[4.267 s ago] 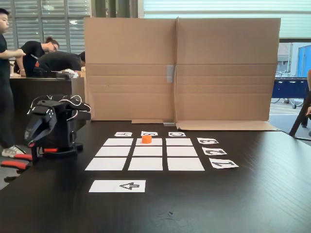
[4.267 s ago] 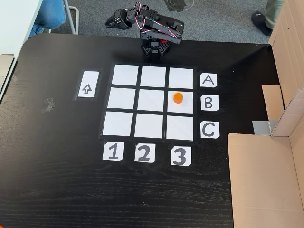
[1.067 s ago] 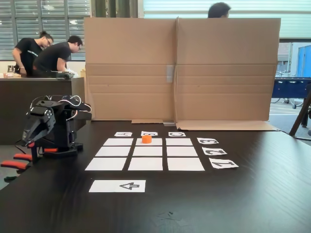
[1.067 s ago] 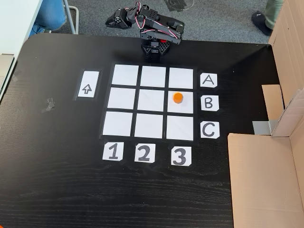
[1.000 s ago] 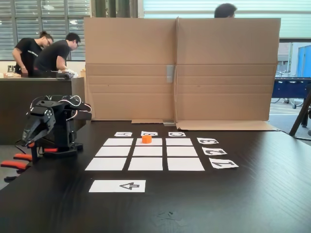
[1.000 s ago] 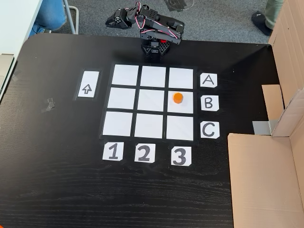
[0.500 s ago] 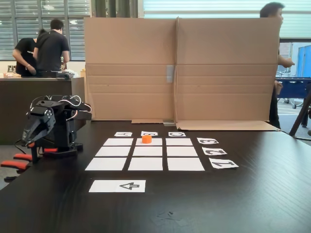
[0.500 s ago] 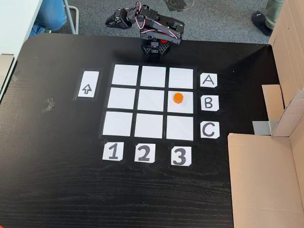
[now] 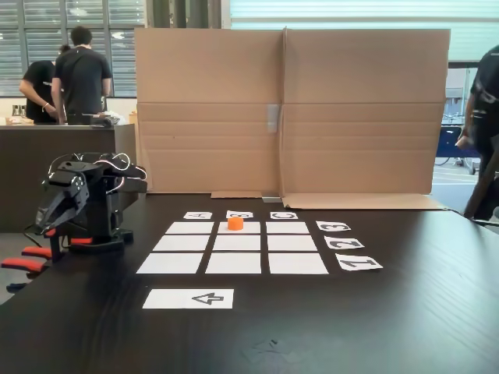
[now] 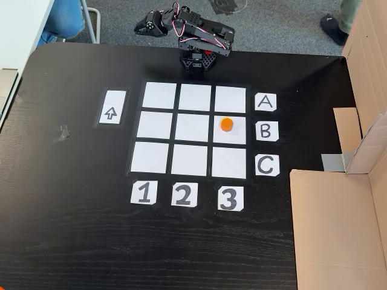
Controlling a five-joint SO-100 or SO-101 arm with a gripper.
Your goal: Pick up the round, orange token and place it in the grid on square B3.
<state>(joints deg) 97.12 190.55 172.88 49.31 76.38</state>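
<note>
Both fixed views: token (image 10: 226, 124) centred on square B3 (image 10: 230, 135) — fingers (image 10: 144, 28) folded away, state unclear.

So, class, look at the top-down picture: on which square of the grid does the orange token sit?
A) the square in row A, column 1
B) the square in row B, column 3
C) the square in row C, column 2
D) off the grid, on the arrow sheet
B. The token rests on the white square level with the B card and straight above the 3 card in that fixed view.
</note>
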